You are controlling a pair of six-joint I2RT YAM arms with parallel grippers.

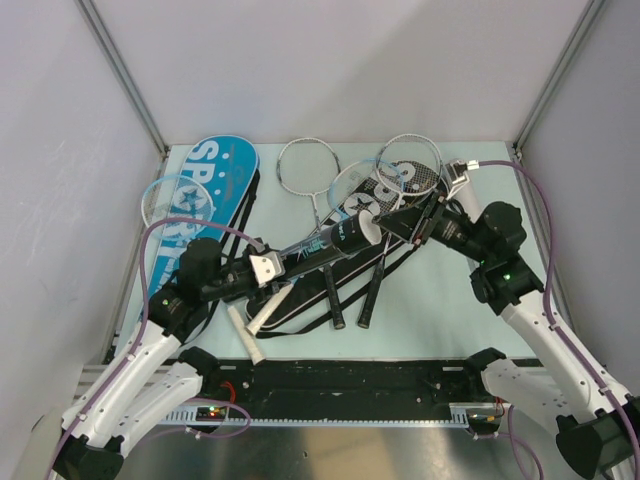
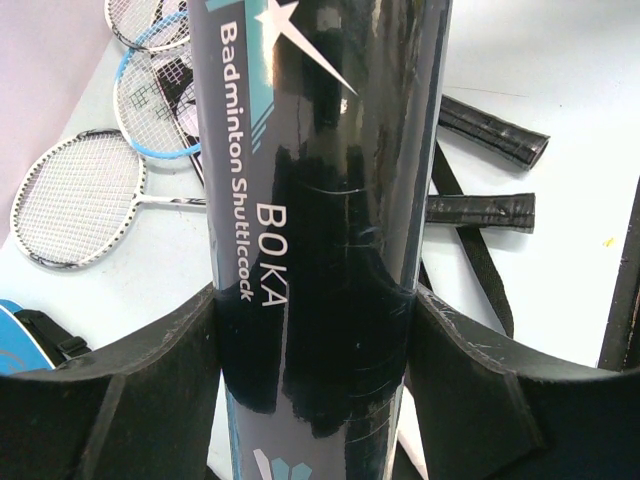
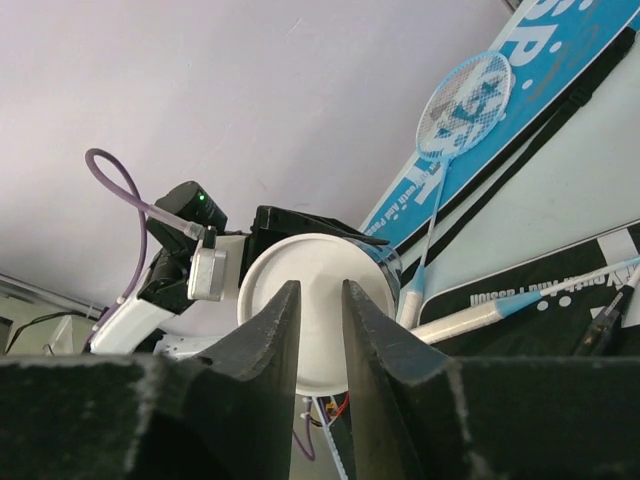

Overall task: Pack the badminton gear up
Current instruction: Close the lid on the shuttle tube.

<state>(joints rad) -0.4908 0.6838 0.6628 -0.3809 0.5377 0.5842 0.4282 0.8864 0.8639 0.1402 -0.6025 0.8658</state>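
Observation:
My left gripper (image 1: 298,259) (image 2: 315,340) is shut on a black "BOKA" shuttle tube (image 1: 335,241) (image 2: 320,150) and holds it above the table, pointing to the back right. The tube's white cap (image 1: 369,231) (image 3: 320,258) faces my right gripper (image 1: 399,222) (image 3: 320,290). Its fingers stand a narrow gap apart right in front of the cap, with nothing between them. Whether they touch the cap I cannot tell. Rackets lie behind: two white-framed ones (image 1: 308,165) (image 1: 411,160) and a blue-framed one (image 1: 173,200) (image 3: 465,100).
A blue "SPORT" bag (image 1: 218,180) (image 3: 560,60) lies at the back left. A black bag (image 1: 300,312) lies under the tube in the middle. Two black racket handles (image 1: 334,300) (image 1: 370,295) and white handles (image 1: 245,335) point toward the near edge. Grey walls enclose the table.

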